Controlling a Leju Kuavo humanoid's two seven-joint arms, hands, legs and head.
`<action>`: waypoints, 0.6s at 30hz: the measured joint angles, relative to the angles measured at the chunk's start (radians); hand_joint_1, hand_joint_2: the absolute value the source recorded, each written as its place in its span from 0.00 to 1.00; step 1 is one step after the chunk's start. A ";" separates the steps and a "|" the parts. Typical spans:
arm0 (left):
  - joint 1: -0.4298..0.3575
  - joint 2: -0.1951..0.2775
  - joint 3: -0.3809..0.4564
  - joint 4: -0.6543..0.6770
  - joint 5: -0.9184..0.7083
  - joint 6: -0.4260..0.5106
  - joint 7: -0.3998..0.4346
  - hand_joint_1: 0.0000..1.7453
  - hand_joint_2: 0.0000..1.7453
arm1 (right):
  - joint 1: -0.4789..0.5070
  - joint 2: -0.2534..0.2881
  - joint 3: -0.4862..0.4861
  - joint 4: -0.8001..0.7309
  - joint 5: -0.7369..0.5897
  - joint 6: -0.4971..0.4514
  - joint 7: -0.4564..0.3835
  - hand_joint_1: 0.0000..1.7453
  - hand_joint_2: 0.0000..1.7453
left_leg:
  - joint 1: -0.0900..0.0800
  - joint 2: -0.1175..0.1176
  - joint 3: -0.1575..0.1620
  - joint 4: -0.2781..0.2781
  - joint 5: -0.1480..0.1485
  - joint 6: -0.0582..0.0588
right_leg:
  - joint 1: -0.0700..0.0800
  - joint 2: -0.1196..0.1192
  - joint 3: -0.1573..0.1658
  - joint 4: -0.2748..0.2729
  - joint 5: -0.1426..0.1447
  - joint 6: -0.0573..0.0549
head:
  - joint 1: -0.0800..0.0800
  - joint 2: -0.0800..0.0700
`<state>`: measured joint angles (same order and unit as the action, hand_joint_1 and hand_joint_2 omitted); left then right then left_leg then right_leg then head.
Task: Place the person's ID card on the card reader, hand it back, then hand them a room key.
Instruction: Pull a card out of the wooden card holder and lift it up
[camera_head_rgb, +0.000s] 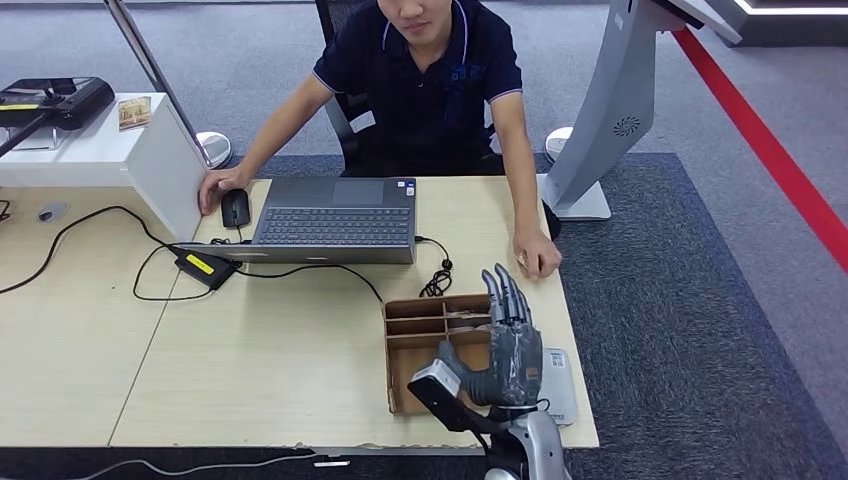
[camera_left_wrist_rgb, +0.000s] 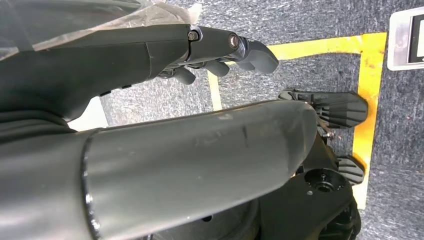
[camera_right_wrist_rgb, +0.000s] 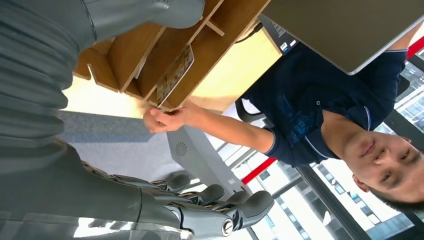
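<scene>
From the head view, the right hand (camera_head_rgb: 512, 335) hovered over the wooden tray (camera_head_rgb: 420, 330) at the desk's (camera_head_rgb: 250, 350) near edge, fingers straight, apart and holding nothing, beside the grey card reader (camera_head_rgb: 558, 385), while the person's hand (camera_head_rgb: 538, 255) rested closed on the desk just beyond, likely bringing the ID card, though I couldn't make one out. The left wrist view showed the left hand (camera_left_wrist_rgb: 220, 50) hanging over grey carpet (camera_left_wrist_rgb: 300, 75), fingers loosely curled, empty. In the right wrist view a card (camera_right_wrist_rgb: 175, 75) stood in a tray slot, probably the room key kept within reach.
</scene>
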<state>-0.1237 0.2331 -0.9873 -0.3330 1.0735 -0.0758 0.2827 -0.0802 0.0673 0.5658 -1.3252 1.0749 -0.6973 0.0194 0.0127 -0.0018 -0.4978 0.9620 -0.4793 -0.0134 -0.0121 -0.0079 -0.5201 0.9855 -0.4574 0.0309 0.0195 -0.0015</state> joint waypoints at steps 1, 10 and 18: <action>0.000 0.000 0.000 0.000 -0.001 -0.001 0.000 0.00 0.00 | 0.000 0.000 -0.002 0.000 0.009 0.000 0.002 0.00 1.00 | 0.000 0.000 0.000 0.000 0.000 0.000 | 0.000 0.000 0.000 0.000 0.000 0.000 | 0.000 0.000; 0.000 0.004 0.000 0.000 -0.011 -0.009 0.000 0.00 0.00 | -0.004 0.001 -0.023 0.012 0.036 0.000 -0.001 0.00 1.00 | 0.000 0.000 0.000 0.000 0.000 0.000 | 0.000 0.000 0.000 0.000 0.000 0.000 | 0.000 0.000; 0.000 0.008 -0.002 0.000 -0.019 -0.016 0.000 0.00 0.00 | -0.029 0.010 -0.068 0.057 0.039 0.000 -0.037 0.00 1.00 | 0.000 0.000 0.000 0.000 0.000 0.000 | 0.000 0.000 0.000 0.000 0.000 0.000 | 0.000 0.000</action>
<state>-0.1240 0.2414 -0.9889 -0.3329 1.0541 -0.0919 0.2827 -0.1094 0.0772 0.4978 -1.2682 1.1143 -0.6973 -0.0174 0.0127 -0.0018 -0.4979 0.9620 -0.4793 -0.0134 -0.0121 -0.0079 -0.5201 0.9856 -0.4574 0.0309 0.0196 -0.0015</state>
